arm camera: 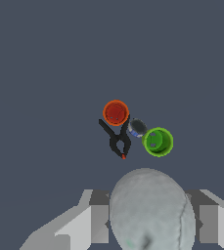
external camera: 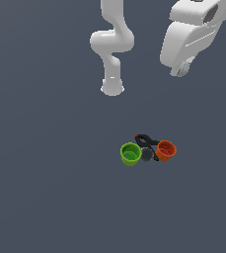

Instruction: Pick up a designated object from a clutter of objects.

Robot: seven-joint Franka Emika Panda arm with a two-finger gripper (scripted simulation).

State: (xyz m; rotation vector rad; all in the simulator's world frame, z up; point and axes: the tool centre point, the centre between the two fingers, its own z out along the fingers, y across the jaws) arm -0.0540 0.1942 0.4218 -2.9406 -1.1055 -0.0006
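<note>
While raised high: white jointed arm, pincer pinching dimpled pale grey-white ball.
Below pincer, well apart: green cup, orange cup.

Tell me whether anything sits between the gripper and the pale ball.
Nothing does: the pale ball is already between the fingers of the gripper, raised well clear of the green cup and orange cup.

A flat, matte, dark slate-blue floor fills both views edge to edge, uniform from near to far and left to right. The light is soft and even, leaving only faint shadows. No walls, furniture or windows appear.
</note>
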